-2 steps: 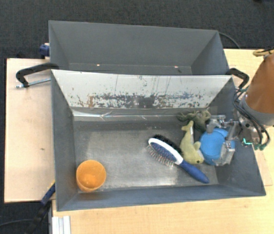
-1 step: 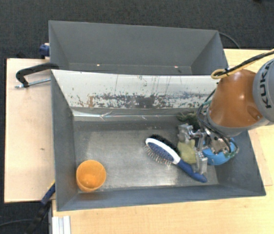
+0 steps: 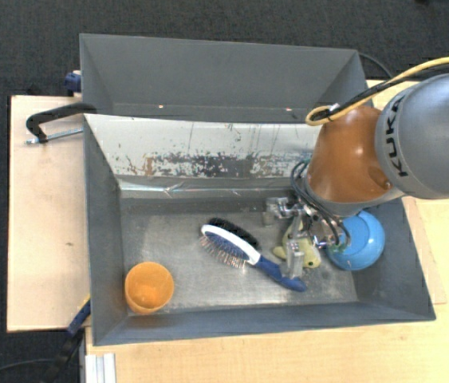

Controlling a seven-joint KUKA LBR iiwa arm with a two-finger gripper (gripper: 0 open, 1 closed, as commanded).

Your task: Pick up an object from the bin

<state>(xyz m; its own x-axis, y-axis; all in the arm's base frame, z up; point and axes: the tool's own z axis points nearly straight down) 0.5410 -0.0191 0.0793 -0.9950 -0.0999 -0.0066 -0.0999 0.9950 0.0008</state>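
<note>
End effector (image 3: 294, 254) over the yellow object, beside a round blue object (image 3: 361, 242); its opening cannot be told.

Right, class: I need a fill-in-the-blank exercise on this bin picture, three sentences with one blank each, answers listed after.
1. The cup at the view's lower left is coloured ____.
2. The hairbrush has a white head and a handle coloured ____.
3. In the camera view, the round blue thing lies to the ____ of the gripper.

Missing words: orange; blue; right.
</note>
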